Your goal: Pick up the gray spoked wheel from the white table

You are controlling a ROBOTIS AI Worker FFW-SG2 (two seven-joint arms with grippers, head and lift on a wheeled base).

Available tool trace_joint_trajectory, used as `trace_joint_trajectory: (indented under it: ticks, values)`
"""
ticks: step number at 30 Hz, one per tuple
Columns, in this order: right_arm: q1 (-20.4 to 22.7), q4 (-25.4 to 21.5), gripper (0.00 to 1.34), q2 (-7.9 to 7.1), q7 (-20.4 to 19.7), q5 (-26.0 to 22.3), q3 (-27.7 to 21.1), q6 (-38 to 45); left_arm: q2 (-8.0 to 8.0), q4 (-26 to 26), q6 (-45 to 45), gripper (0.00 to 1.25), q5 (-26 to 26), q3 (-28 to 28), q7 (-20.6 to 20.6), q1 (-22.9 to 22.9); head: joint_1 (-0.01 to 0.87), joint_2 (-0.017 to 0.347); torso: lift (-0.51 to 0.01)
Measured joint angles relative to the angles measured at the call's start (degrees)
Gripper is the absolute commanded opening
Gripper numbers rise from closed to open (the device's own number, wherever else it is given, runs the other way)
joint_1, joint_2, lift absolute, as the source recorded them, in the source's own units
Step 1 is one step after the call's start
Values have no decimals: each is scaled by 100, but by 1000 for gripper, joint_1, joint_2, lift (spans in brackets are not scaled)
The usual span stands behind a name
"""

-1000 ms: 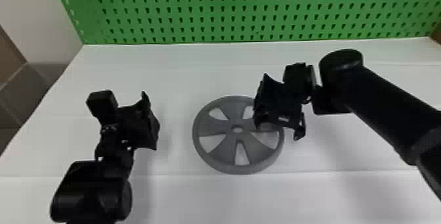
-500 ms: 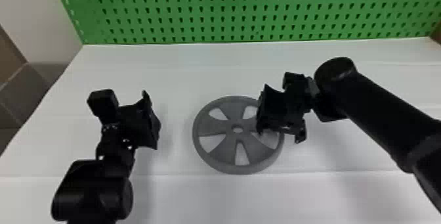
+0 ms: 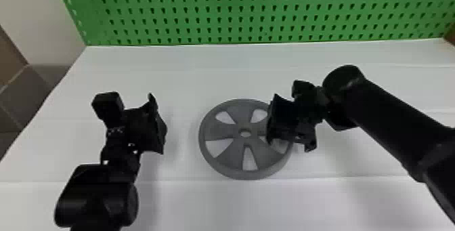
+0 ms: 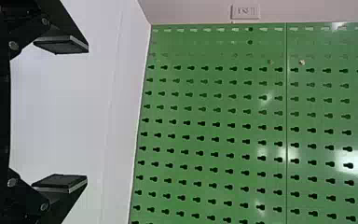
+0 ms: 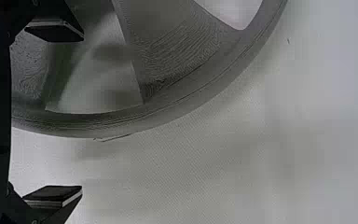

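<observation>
Forearm [image 3: 399, 128] of the right side slanted in from the head view's right edge, and its wrist bent so that the right gripper [image 3: 290, 132] pointed down over the right-hand part of the gray spoked wheel [image 3: 220, 131]. The wheel lay flat on the white table [image 3: 203, 206], near the middle. In its own wrist view the right gripper [image 5: 83, 112] had its jaws well apart, clamped on nothing: one finger stood in front of the spokes, the other over the tabletop outside the rim. Whether either finger touched the wheel could not be told.

The left arm [image 3: 98, 196] rose from the bottom edge and ended in the left gripper [image 3: 159, 125], set apart from the wheel on its left side. In its own wrist view that gripper's jaws were spread, with nothing between them, and the green pegboard [image 4: 214, 130] stood beyond.

In the head view the right gripper hid a stretch of the wheel's right rim and part of the openings there; the hub was visible. The right wrist view cut the wheel off at the picture's border, and one finger covered a little more of it. The lower end of the left arm ran out of the head view.
</observation>
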Motion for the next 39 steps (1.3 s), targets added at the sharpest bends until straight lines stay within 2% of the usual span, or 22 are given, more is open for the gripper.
trace_joint_trajectory:
  ticks: [9, 17, 29, 39]
  values:
    - [-12, 27, 1195, -8, 220, 80, -59, 37, 0, 16, 0, 970, 6, -7, 0, -9, 834, 83, -64]
    - [-116, -28, 1195, 60, 223, 371, 344, 124, 0, 27, -6, 970, 10, -14, 0, -9, 834, 83, -64]
    - [-106, 169, 1212, 0, 241, 126, 193, 83, 0, 32, -9, 970, -11, -27, 0, -15, 834, 83, -64]
    - [-136, 268, 1212, 2, 399, -50, 314, -19, 0, 45, -9, 970, -38, -45, 0, -37, 834, 83, -64]
